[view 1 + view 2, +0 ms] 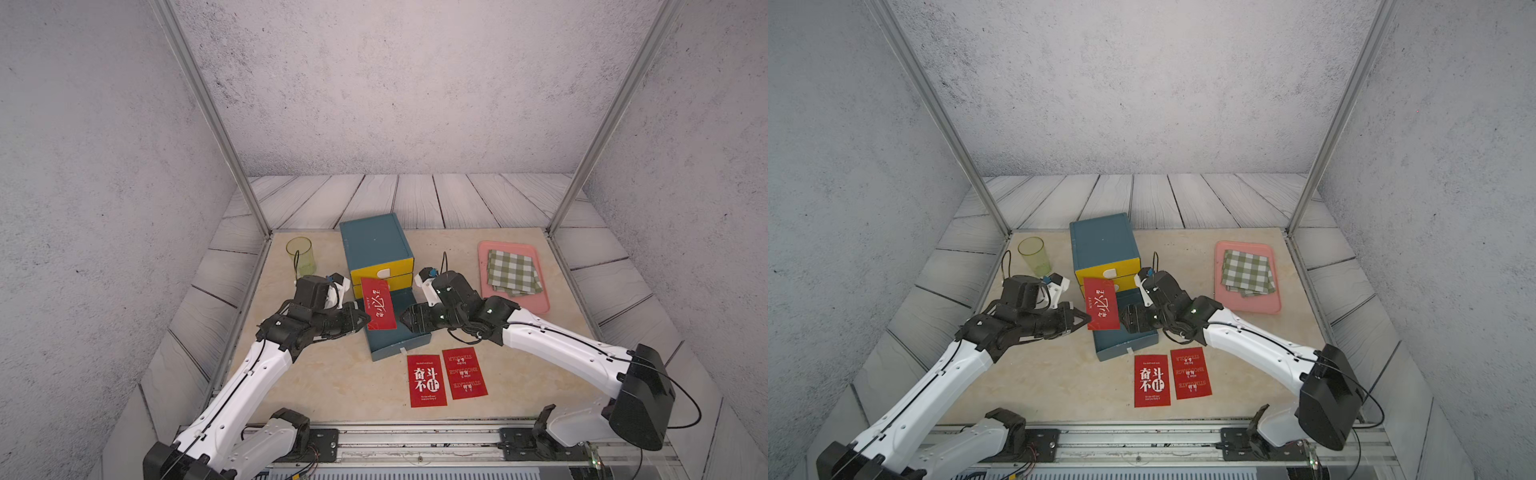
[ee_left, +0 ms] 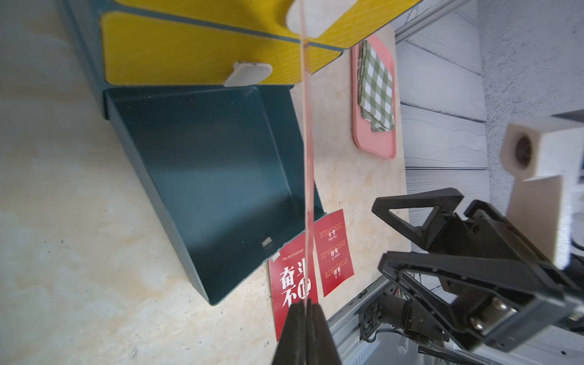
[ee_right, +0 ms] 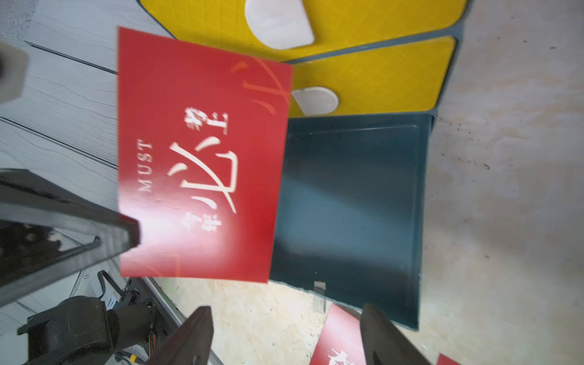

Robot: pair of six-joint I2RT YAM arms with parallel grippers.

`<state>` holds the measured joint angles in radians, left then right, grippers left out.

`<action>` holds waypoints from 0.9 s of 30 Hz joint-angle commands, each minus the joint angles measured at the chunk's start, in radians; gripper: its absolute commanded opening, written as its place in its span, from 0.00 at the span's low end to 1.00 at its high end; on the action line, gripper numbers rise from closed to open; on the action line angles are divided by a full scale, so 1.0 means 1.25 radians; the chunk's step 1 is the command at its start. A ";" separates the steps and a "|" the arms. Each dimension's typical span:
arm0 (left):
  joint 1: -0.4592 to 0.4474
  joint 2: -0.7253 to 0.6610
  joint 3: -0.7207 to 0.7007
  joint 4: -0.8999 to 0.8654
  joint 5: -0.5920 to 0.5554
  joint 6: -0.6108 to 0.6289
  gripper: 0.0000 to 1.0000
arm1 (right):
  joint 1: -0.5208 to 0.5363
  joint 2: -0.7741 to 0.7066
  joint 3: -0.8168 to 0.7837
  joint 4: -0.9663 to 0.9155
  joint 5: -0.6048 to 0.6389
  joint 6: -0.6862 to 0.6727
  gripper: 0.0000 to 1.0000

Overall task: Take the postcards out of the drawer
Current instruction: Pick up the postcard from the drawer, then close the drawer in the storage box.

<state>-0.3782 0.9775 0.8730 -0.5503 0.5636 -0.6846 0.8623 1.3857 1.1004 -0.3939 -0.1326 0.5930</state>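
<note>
My left gripper (image 1: 368, 320) is shut on the lower corner of a red postcard (image 1: 378, 303), holding it upright over the open blue drawer (image 1: 399, 347). In the left wrist view the card (image 2: 308, 158) shows edge-on, pinched at the gripper (image 2: 306, 305), and the drawer's inside (image 2: 215, 177) is bare. My right gripper (image 1: 401, 319) stands open just right of the card, over the drawer, with nothing between its fingers (image 3: 196, 328). Two more red postcards (image 1: 427, 380) (image 1: 464, 373) lie flat, side by side, on the table in front of the drawer.
The blue cabinet (image 1: 376, 241) with two shut yellow drawers stands behind the open drawer. A green cup (image 1: 300, 255) stands at the back left. A pink tray (image 1: 540, 299) at the right holds a folded green-and-white checked cloth (image 1: 513, 272).
</note>
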 commanded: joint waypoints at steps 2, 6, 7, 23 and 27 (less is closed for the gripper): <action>-0.004 -0.052 0.029 -0.011 0.039 -0.039 0.00 | 0.001 -0.060 -0.057 -0.074 0.028 -0.012 0.76; -0.004 -0.098 0.050 -0.031 0.036 -0.048 0.00 | 0.034 -0.081 -0.128 -0.071 0.040 0.004 0.75; -0.004 -0.112 0.055 -0.031 0.029 -0.050 0.00 | 0.048 -0.083 -0.143 -0.069 0.052 0.013 0.75; -0.003 -0.173 0.055 -0.056 0.007 -0.056 0.02 | 0.159 0.094 -0.192 0.119 0.194 0.127 0.73; -0.003 -0.181 0.054 -0.062 0.008 -0.054 0.02 | 0.165 0.124 -0.181 0.147 0.211 0.127 0.72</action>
<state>-0.3782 0.7643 0.9527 -0.6174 0.5797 -0.7536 1.0595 1.5105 0.8623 -0.2569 0.0826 0.7341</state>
